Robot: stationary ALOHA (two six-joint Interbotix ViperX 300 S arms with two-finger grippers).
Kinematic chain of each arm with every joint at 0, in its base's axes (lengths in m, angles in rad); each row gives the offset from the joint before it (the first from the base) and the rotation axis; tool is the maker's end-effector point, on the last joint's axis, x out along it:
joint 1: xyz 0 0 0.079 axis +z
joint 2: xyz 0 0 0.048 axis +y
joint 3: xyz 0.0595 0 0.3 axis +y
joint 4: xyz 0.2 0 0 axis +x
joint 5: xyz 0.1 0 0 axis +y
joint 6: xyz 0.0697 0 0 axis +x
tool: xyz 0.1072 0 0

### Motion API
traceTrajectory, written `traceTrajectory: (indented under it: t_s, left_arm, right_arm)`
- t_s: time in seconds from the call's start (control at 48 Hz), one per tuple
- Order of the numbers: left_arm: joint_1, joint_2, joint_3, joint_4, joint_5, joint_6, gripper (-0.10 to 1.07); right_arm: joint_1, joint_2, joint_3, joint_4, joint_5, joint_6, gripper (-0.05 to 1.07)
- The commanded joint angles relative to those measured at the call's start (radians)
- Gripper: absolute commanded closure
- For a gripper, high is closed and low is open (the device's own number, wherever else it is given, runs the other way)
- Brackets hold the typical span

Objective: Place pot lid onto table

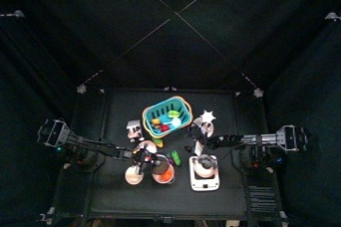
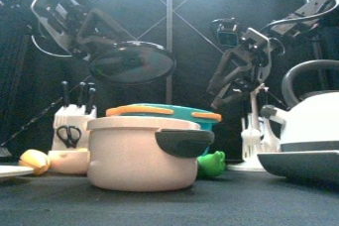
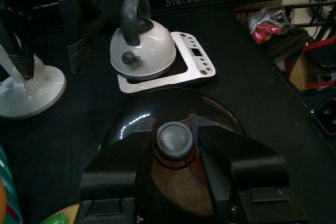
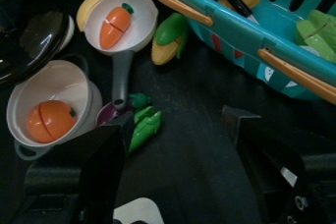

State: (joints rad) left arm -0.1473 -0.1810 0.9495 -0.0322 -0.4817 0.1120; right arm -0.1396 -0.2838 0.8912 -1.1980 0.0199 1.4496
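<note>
Left gripper (image 3: 175, 174) clamped on the dark pot lid (image 2: 130, 61), lid up above the pot (image 2: 150, 153) and table (image 2: 199, 208); right gripper (image 4: 178, 159) wide open, empty.

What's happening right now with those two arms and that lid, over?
Left gripper shut on the dark round glass pot lid, held in the air above the black table. Right gripper open, empty. Cream pot and white kettle crowd the table.
</note>
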Motion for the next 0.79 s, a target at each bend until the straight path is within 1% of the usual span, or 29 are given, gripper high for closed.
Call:
traceTrajectory:
  t_s: [0.0, 0.208, 0.333, 0.479, 0.542, 0.604, 0.771]
  left_arm:
    - [0.011, -0.012, -0.011, 0.0, -0.011, -0.002, 0.58]
    - [0.034, -0.034, -0.011, -0.002, -0.011, -0.002, 0.58]
    - [0.078, -0.035, -0.009, -0.003, -0.011, -0.005, 0.58]
    - [0.121, -0.023, 0.012, -0.014, -0.011, -0.005, 0.57]
    - [0.15, -0.005, 0.015, -0.02, -0.011, -0.008, 0.57]
    - [0.173, 0.028, -0.002, -0.032, -0.012, -0.006, 0.57]
    - [0.175, 0.124, -0.089, -0.015, -0.011, 0.0, 0.58]
  right_arm:
    - [0.0, -0.021, -0.009, -0.002, 0.0, -0.002, 0.02]
    - [-0.006, -0.021, -0.011, 0.0, 0.003, -0.002, 0.02]
    - [-0.006, -0.023, -0.012, 0.0, 0.009, -0.002, 0.02]
    - [-0.006, -0.021, -0.008, 0.0, 0.014, -0.002, 0.02]
    - [-0.006, -0.021, -0.008, -0.002, 0.018, -0.002, 0.02]
    - [-0.008, -0.021, -0.008, -0.003, 0.021, -0.002, 0.02]
    - [-0.008, -0.021, -0.008, -0.003, 0.023, -0.002, 0.02]
